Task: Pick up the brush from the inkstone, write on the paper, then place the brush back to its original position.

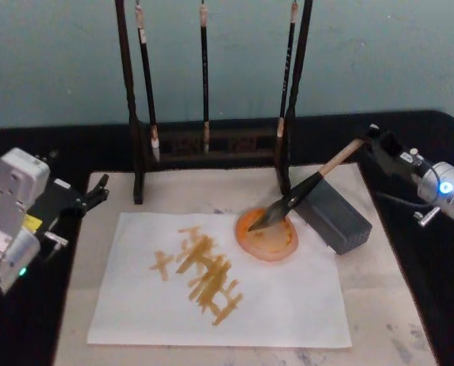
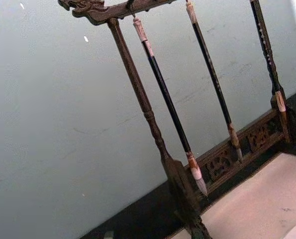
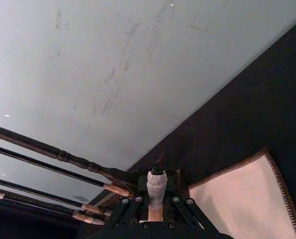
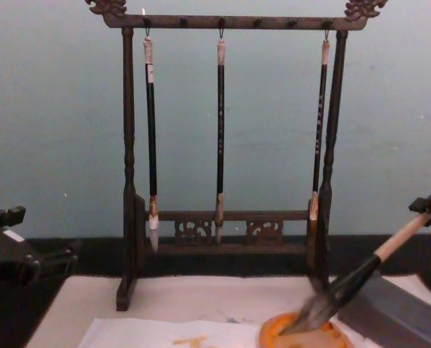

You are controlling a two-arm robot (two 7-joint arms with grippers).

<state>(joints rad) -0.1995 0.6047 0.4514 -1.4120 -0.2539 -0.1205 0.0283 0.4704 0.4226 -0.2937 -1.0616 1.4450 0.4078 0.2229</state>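
One paper (image 1: 288,305), one brush (image 1: 307,187), three hanging brushes (image 1: 204,76).

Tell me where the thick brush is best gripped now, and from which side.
Grip the brush by its pale upper handle, from the robot's right: it slants up that way, free of the grey block, while its bristles rest in the orange dish. The right gripper is closed there; the left gripper sits parked.

Dim, even light throughout, with soft, faint shadows on the mat (image 1: 379,282).
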